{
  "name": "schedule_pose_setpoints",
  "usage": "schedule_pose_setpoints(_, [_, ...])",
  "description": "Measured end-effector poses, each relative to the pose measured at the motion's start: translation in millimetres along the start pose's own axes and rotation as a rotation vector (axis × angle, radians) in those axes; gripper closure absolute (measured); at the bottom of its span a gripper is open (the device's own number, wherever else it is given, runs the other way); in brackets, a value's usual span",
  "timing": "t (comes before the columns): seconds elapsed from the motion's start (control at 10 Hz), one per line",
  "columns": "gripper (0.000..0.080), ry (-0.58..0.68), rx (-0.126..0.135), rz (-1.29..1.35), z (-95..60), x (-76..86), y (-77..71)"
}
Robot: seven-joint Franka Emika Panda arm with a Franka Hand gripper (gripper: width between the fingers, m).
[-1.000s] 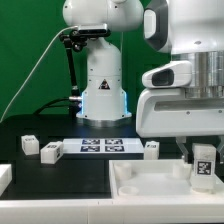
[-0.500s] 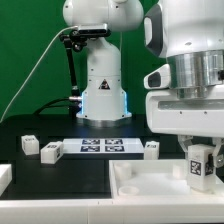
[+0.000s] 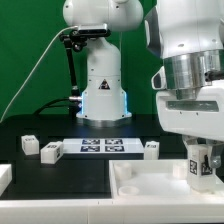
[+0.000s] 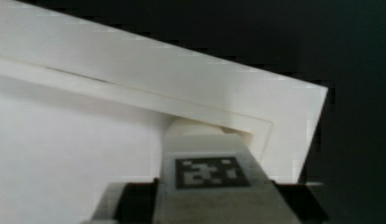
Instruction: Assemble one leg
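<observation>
My gripper [image 3: 201,165] is shut on a leg [image 3: 200,166], a small white block with a black-and-white tag, and holds it upright over the right part of the large white panel [image 3: 150,180]. In the wrist view the leg [image 4: 211,175] sits between my dark fingers [image 4: 140,200], just above the panel's corner recess [image 4: 204,126]. Three more legs lie on the black table: one far left [image 3: 29,143], one next to it [image 3: 51,150], one beside the marker board's right end [image 3: 151,148].
The marker board [image 3: 104,147] lies flat mid-table. The arm's white base [image 3: 103,85] stands behind it. A white block edge [image 3: 4,177] shows at the exterior view's left border. A black cable hangs behind on the left.
The arm has turned with the leg in its grip; the leg still sits over the panel's right part. The loose legs have not moved.
</observation>
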State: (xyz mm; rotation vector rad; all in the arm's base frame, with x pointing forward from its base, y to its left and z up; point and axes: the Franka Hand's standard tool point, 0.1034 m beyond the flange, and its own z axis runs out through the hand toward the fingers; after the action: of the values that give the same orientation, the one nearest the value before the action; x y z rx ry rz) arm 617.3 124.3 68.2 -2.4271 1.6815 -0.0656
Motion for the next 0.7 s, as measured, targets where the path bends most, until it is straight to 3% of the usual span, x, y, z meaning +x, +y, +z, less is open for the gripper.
schedule_pose_setpoints(0.1, [0.0435, -0.007, -0.011, -0.054, -0.4, 0.3, -0.7])
schedule_pose_setpoints(0.2, [0.0254, -0.007, -0.014, -0.175, -0.7, 1.6, -2.7])
schedule_pose_setpoints(0.3, [0.0183, -0.012, -0.019, -0.312, -0.6, 1.4, -3.7])
schedule_pose_setpoints(0.7, [0.0151, -0.009, -0.034, -0.777, -1.8, 1.1, -8.8])
